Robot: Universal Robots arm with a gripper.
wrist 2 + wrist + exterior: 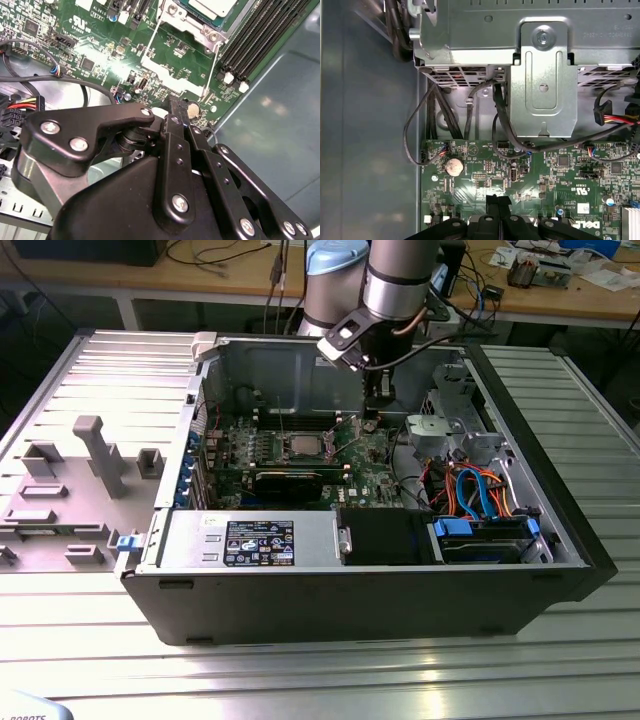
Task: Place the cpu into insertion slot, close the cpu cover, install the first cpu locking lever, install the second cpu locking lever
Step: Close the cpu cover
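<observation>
The cpu (303, 445) shows its silvery-grey top in the insertion slot (319, 452) on the green board. In the second wrist view the cpu (212, 6) lies uncovered beside the cpu cover (197, 23), a silvery frame standing open. Two thin metal lever rods (153, 40) (215, 60) run along the socket's sides. My gripper (372, 418) hangs over the board to the exterior view's right of the socket. Its black fingers (172, 112) are pressed together with nothing between them. The gripper (498, 201) tip is close above the board near a coin battery (454, 166).
A metal drive cage (542, 75) with black cables (500, 120) stands just past the board's edge. Memory slots (260, 35) run beside the socket. A long black card (288, 480), the power supply (250, 540) and blue-orange cables (475, 490) fill the case. Grey fixtures (95, 455) sit outside.
</observation>
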